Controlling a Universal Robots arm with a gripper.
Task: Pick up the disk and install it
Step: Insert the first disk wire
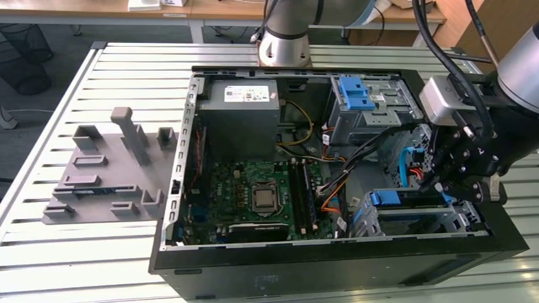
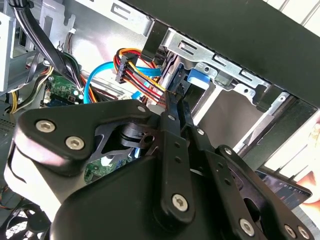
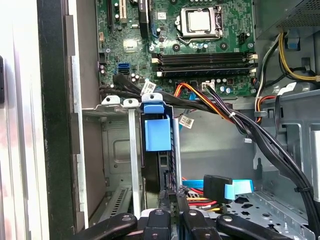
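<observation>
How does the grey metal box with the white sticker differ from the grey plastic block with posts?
The grey metal box sits inside the black computer case; the grey plastic block lies outside on the slatted table. The box has flat sides and a sticker; the block has upright posts and slots. Both are grey.

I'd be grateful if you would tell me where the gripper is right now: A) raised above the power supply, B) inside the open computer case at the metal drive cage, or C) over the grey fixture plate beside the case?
B: in the exterior view the gripper sits inside the open computer case, right at the metal drive cage with the blue-framed disk slotted in it.
</observation>
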